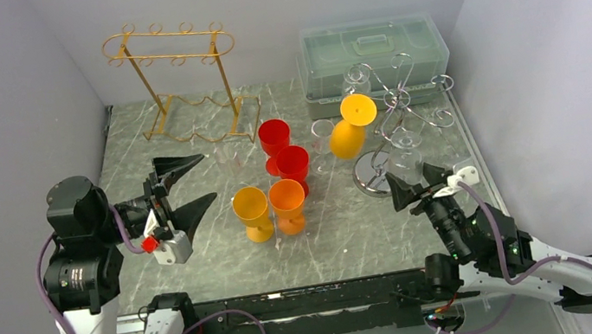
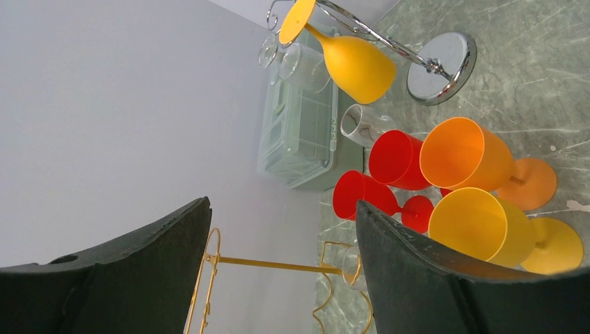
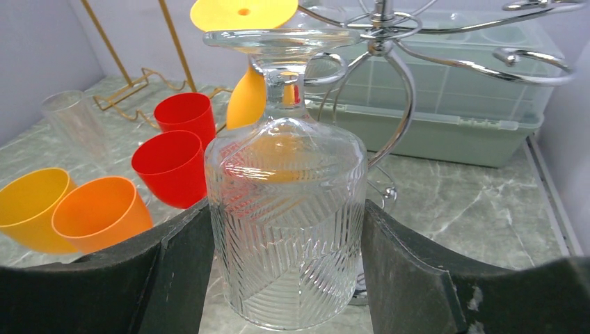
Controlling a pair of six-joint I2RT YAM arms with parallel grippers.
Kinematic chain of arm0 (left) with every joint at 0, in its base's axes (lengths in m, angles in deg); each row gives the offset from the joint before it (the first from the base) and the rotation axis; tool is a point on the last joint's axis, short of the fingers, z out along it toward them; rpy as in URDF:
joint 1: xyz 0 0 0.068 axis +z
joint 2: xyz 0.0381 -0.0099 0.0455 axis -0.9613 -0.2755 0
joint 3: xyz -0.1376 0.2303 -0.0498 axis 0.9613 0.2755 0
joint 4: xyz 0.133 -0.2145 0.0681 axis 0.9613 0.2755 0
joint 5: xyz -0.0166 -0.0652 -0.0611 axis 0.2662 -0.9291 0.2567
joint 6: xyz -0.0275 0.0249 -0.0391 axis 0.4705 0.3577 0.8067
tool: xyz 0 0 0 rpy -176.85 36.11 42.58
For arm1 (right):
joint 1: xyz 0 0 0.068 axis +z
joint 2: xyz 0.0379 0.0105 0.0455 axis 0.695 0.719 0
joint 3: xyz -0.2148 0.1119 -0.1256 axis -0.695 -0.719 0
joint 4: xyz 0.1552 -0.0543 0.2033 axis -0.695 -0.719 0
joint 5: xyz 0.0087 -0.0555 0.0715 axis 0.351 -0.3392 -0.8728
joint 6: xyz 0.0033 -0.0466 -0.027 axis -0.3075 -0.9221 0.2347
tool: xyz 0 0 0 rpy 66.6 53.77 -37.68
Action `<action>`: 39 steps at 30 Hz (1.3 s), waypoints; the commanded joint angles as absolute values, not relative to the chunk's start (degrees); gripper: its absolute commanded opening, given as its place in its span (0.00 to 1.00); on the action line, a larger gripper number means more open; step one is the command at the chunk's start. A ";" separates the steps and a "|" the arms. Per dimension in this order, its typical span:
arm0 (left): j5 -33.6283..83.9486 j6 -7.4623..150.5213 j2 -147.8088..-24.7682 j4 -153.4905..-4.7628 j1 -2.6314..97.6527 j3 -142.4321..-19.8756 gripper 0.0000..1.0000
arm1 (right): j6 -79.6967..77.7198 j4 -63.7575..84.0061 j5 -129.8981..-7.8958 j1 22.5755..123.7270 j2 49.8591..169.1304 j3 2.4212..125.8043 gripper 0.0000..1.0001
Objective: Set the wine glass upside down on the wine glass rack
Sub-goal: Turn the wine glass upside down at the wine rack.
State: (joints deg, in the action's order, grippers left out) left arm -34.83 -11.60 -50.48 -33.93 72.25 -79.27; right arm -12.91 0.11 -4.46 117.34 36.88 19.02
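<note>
A clear ribbed wine glass (image 3: 285, 209) hangs upside down, its foot up at a ring of the chrome rack (image 3: 389, 83). My right gripper (image 3: 284, 212) has both fingers against the bowl's sides. In the top view this glass (image 1: 407, 151) is at the rack's near side, just beyond the right gripper (image 1: 415, 181). A yellow wine glass (image 1: 349, 133) hangs tilted upside down on the chrome rack (image 1: 405, 99). My left gripper (image 1: 206, 177) is open and empty at the left, well away from the racks; its left wrist view (image 2: 282, 203) shows nothing between the fingers.
A gold wire rack (image 1: 172, 58) stands at the back left. Two red (image 1: 274, 135), one yellow (image 1: 251, 208) and one orange (image 1: 287, 201) wine glass stand upright mid-table, with clear glasses (image 1: 322, 137) beside them. A pale green lidded box (image 1: 372, 51) sits behind the chrome rack.
</note>
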 commanded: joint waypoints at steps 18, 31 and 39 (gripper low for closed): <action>-34.36 -13.43 -50.74 -34.54 72.25 -77.85 0.80 | -29.69 21.06 3.77 117.33 41.84 18.84 0.15; -35.11 -12.83 -50.49 -34.66 72.27 -77.71 0.80 | -29.03 22.98 9.21 115.77 42.75 14.72 0.13; -35.00 -12.93 -50.60 -33.64 72.26 -78.45 0.80 | -21.26 20.85 -3.25 101.53 50.51 16.14 0.11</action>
